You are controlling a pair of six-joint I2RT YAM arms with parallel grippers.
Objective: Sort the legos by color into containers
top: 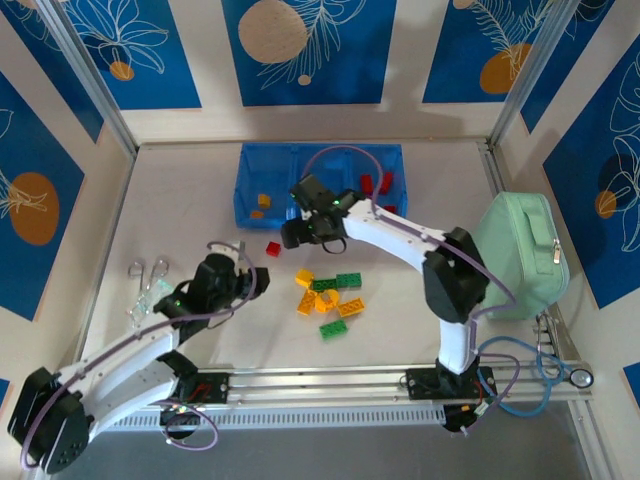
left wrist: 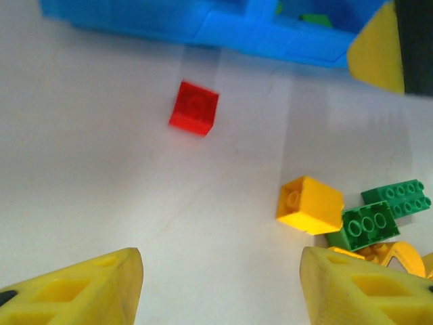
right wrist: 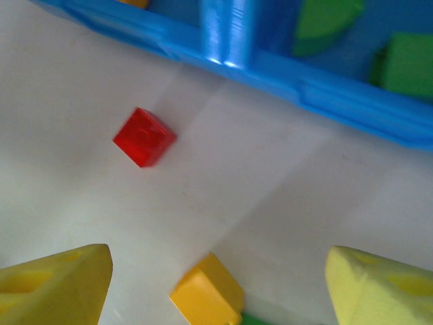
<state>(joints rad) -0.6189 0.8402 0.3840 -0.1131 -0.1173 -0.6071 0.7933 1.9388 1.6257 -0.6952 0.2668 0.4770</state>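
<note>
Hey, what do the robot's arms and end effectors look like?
The left arm and right arm have white links, black joints and thin purple cables looping alongside. A blue cable coils by the right base. The left end effector and right end effector each carry two yellow, wedge-shaped fingers with recessed pockets.

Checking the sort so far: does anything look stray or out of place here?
One small red studded brick lies alone on the white table, just in front of the translucent blue plastic bin and apart from the pile of yellow and green bricks. It is outside any compartment, turned askew to the bin's wall.
</note>
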